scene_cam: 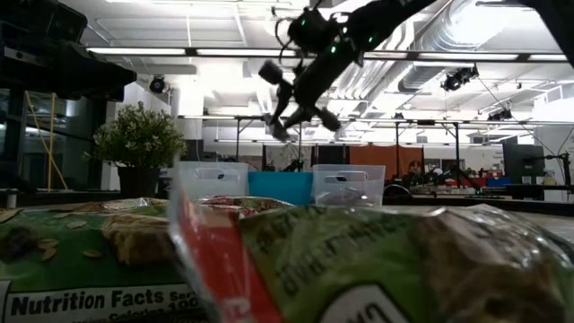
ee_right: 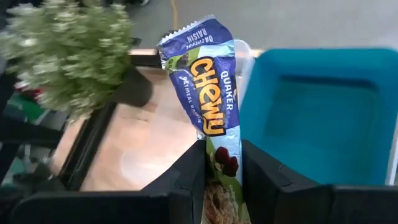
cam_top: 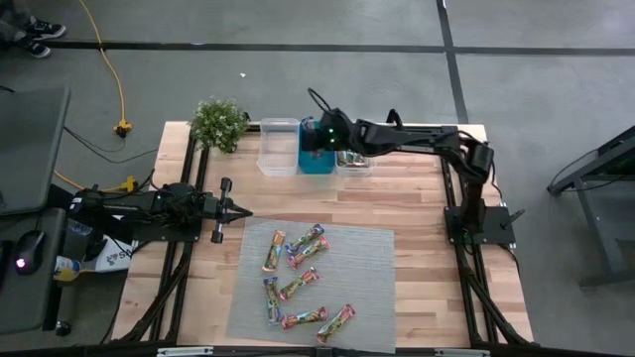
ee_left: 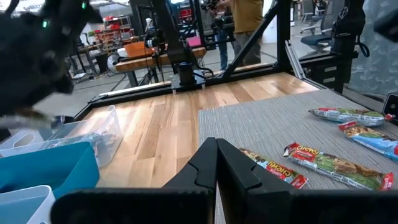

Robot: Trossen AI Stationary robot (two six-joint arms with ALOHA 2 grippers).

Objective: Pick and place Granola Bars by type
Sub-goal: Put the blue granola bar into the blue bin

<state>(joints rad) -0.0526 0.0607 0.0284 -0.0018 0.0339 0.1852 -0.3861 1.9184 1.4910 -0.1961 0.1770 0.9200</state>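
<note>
A blue-wrapped granola bar point(ee_right: 214, 134) was clamped between the fingers of the right gripper point(ee_right: 221, 180), which hovered above the teal bin point(cam_top: 316, 157) at the table's far edge. That bin stood between two clear bins point(cam_top: 279, 159), with a potted plant point(cam_top: 219, 124) to their left. The remaining granola bars point(cam_top: 298, 278) lay scattered on the grey mat point(cam_top: 372, 297). The left gripper point(cam_top: 238, 211) rested, fingers closed together and empty, at the mat's left edge.

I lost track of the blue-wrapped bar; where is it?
The blue-wrapped bar is pinched in the right gripper, held up at the table's far edge above the teal bin, beside the plant.
</note>
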